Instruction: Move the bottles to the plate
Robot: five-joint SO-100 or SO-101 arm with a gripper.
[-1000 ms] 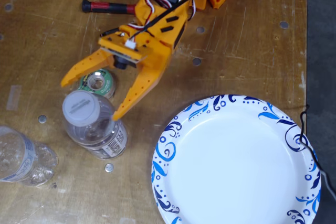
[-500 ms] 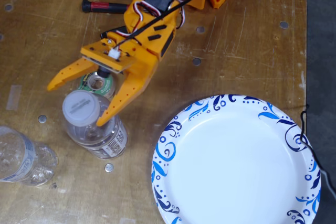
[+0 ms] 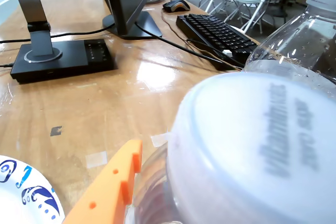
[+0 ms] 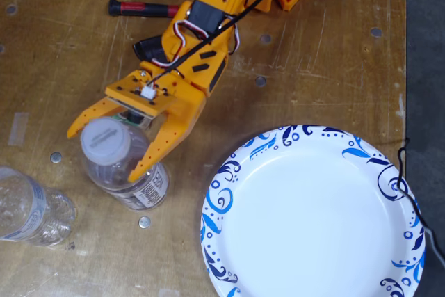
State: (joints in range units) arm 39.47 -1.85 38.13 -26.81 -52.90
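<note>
In the fixed view a clear bottle (image 4: 132, 182) with a whitish cap stands upright left of the plate (image 4: 313, 217). My orange gripper (image 4: 108, 151) is open, one finger on each side of the cap. I cannot tell whether they touch it. A second clear bottle (image 4: 28, 210) is at the lower left edge. The wrist view is filled by the blurred cap of the near bottle (image 3: 252, 150), with one orange finger (image 3: 113, 187) to its left, the other bottle (image 3: 304, 40) behind and the plate's rim (image 3: 23, 198) at the bottom left.
A red and black screwdriver (image 4: 142, 10) lies at the table's far side beside the arm. Small metal discs (image 4: 144, 222) dot the tabletop. The wrist view shows a monitor stand (image 3: 58, 56), keyboard (image 3: 220, 35) and folding chairs beyond.
The gripper has come down and toward the standing bottle. Its fingers, earlier above and beside the cap, now straddle it and cover the green tape roll. The bottles and plate have not moved.
</note>
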